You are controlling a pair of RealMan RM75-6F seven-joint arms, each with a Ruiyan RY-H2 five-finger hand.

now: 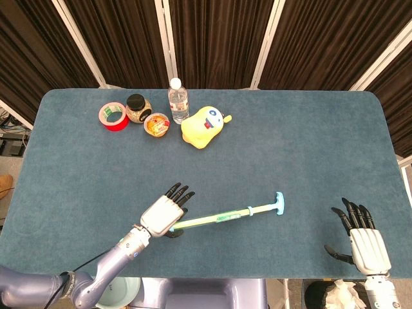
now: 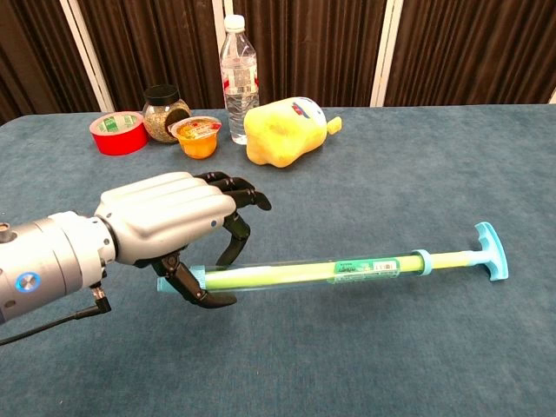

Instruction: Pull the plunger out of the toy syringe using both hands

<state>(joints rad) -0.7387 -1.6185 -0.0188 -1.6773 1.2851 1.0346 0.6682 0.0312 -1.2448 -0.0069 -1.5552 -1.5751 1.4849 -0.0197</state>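
Observation:
The toy syringe [image 1: 222, 217] [image 2: 330, 269] has a clear barrel, a yellow-green plunger rod and a light blue T-handle [image 1: 279, 204] [image 2: 489, 251]. My left hand [image 1: 164, 214] [image 2: 165, 230] grips the barrel's tip end and holds the syringe lifted above the table, nearly level, with the handle pointing right. The plunger sits partly drawn out of the barrel. My right hand [image 1: 365, 241] hovers at the table's front right corner with its fingers spread and nothing in it; it does not show in the chest view.
At the back left stand a red tape roll [image 1: 112, 116], a small jar [image 1: 137, 107], an orange jelly cup [image 1: 156, 124], a water bottle [image 1: 178, 100] and a yellow plush toy [image 1: 203, 127]. The blue table cloth [image 1: 309, 148] covers the whole top.

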